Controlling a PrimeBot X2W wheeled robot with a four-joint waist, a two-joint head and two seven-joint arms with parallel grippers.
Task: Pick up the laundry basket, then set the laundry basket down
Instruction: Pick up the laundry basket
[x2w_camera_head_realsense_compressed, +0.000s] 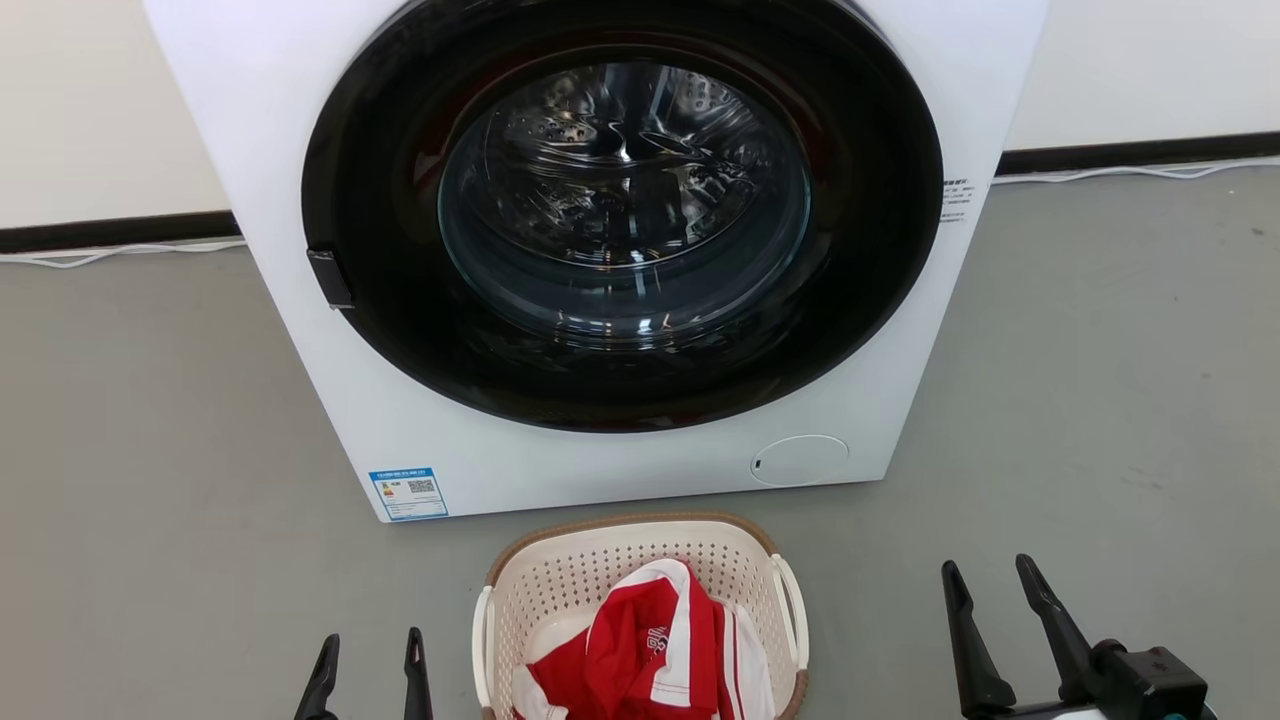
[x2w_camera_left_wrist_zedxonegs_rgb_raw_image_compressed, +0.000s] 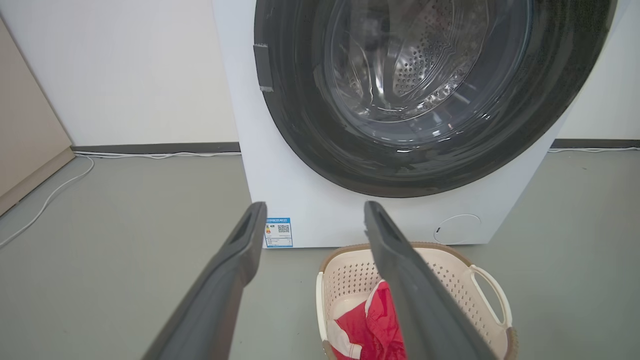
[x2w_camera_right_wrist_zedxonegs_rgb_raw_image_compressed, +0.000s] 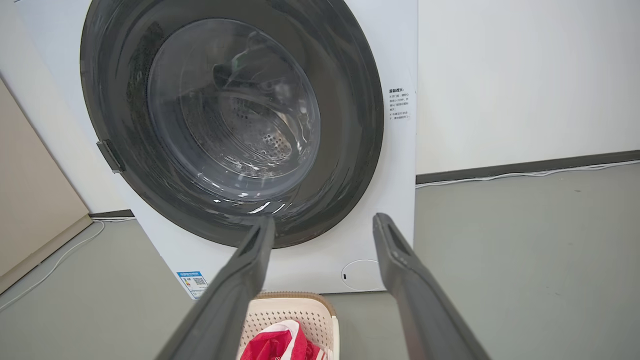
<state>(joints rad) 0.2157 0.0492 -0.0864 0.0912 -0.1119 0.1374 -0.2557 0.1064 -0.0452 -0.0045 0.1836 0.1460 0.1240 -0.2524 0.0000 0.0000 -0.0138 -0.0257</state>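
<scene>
Grey matte floor (x2w_camera_head_realsense_compressed: 150, 450), evenly lit, few faint scuffs. White wall (x2w_camera_head_realsense_compressed: 90, 100) behind, dark baseboard (x2w_camera_head_realsense_compressed: 110, 230) along its foot. White cable (x2w_camera_head_realsense_compressed: 120, 252) lies on floor just beside baseboard. Large white washing machine (x2w_camera_head_realsense_compressed: 330, 420) stands on floor near wall. Its round dark door (x2w_camera_head_realsense_compressed: 620, 400) has glass showing steel drum. Blue label (x2w_camera_head_realsense_compressed: 408, 493) at front's lower left, round flap (x2w_camera_head_realsense_compressed: 798, 460) at lower right. Beige panel (x2w_camera_left_wrist_zedxonegs_rgb_raw_image_compressed: 25, 125) at left edge of left wrist view.

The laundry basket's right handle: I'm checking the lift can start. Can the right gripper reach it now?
Probably yes. The right gripper is open beside the laundry basket, with only floor between it and the right handle.
</scene>
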